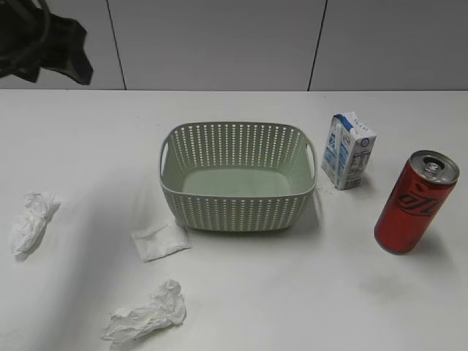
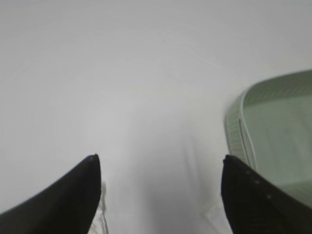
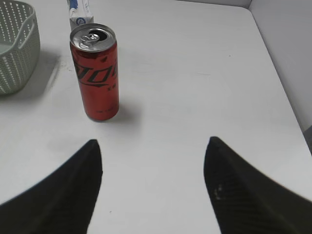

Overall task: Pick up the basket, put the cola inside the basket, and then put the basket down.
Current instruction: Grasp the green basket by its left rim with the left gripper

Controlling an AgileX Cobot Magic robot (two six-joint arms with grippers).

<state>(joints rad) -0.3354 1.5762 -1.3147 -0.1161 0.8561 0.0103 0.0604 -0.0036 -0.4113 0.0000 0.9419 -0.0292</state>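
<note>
The pale green basket (image 1: 235, 208) stands empty in the middle of the white table; its edge shows in the left wrist view (image 2: 239, 131) and the right wrist view (image 3: 17, 53). The red cola can (image 1: 414, 202) stands upright at the right, also in the right wrist view (image 3: 95, 73). My left gripper (image 2: 158, 161) is open and empty above the table, left of the basket; part of that arm (image 1: 44, 44) shows at the top left. My right gripper (image 3: 152, 144) is open and empty, well short of the cola and to its right.
A small white-and-blue carton (image 1: 348, 151) stands between the basket and the cola. Crumpled tissues lie at the far left (image 1: 31, 221), in front of the basket (image 1: 159, 241) and at the lower left (image 1: 146, 313). A wall rises behind the table.
</note>
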